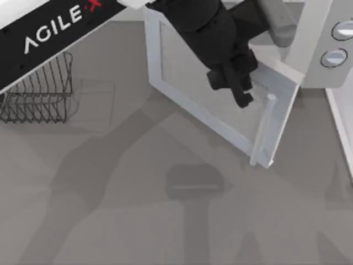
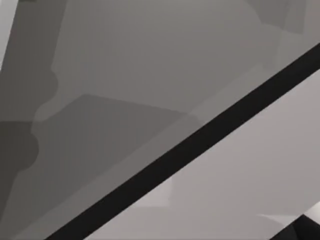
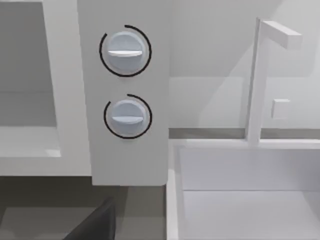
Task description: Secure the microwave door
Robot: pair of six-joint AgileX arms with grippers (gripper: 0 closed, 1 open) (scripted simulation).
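Observation:
The microwave door [image 1: 220, 118] stands swung open at an angle from the white microwave body [image 1: 317, 49] at the back right. Its pale bar handle [image 1: 263, 130] is at the free end, toward the table's front. My left gripper [image 1: 241, 94] reaches down from the back and sits against the door's window side, right beside the handle. In the left wrist view the door panel [image 2: 240, 175] and its dark edge [image 2: 190, 145] are very close. The right wrist view faces the body's two round knobs [image 3: 125, 50], with a dark shape [image 3: 95, 225] low in front.
A dark wire rack [image 1: 41, 88] stands at the back left under my left arm's base link. Right of the microwave are a white sink [image 3: 240, 200] and a faucet [image 3: 255, 85]. Grey tabletop [image 1: 165, 221] lies open in front of the door.

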